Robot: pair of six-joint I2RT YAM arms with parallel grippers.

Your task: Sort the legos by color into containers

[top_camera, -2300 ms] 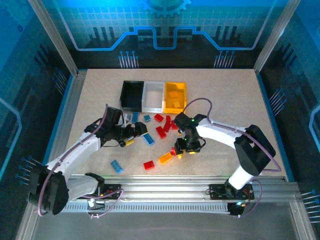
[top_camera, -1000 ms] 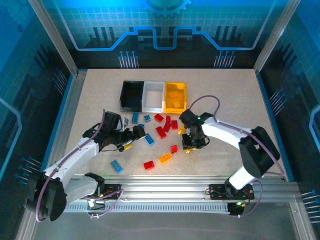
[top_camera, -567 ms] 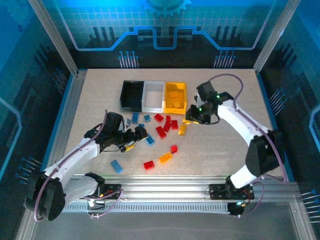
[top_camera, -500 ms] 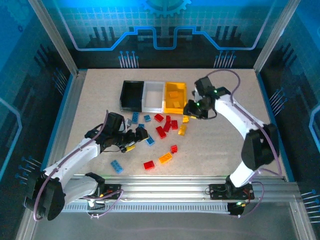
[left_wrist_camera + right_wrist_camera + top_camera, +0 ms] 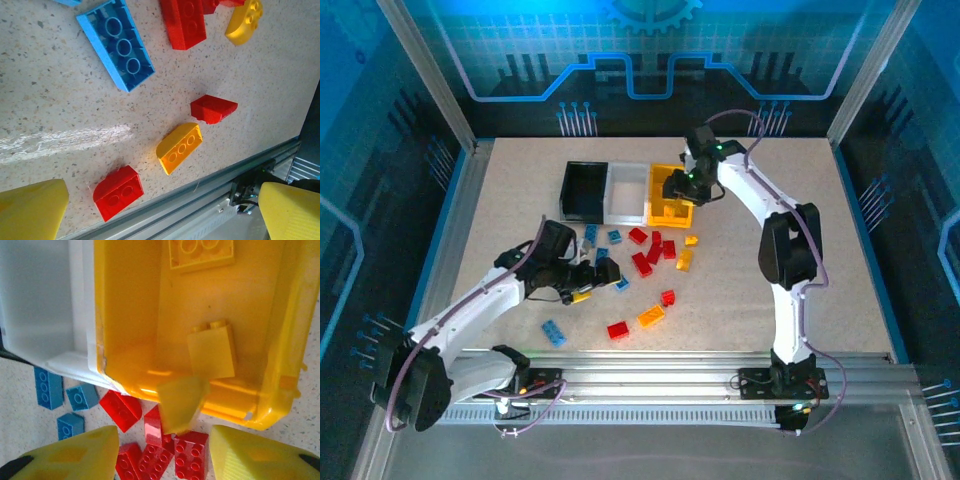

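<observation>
The containers stand in a row: black bin (image 5: pixel 584 190), white bin (image 5: pixel 627 192), yellow bin (image 5: pixel 666 216). My right gripper (image 5: pixel 679 186) hangs over the yellow bin (image 5: pixel 130 315), open. A blurred yellow brick (image 5: pixel 182 403) is loose in the air between its fingers, touching neither. Two yellow bricks (image 5: pixel 212 351) lie inside the bin. My left gripper (image 5: pixel 601 272) is open low over the table, above a red brick (image 5: pixel 118 192), an orange brick (image 5: pixel 179 148) and a blue brick (image 5: pixel 116 45). Red legos (image 5: pixel 645 262), blue legos (image 5: pixel 590 234) and yellow legos (image 5: pixel 684 259) lie scattered in front of the bins.
A blue brick (image 5: pixel 553 332), a red one (image 5: pixel 617 329) and an orange one (image 5: pixel 650 316) lie near the table's front edge, close to the metal rail (image 5: pixel 660 365). The right arm stretches across the table's right half. Red bricks (image 5: pixel 191 460) crowd just before the yellow bin.
My right arm swung from mid-table up to the yellow bin carrying a yellow brick, then its jaws opened and let the brick go. The left arm shifted slightly toward the table's front edge.
</observation>
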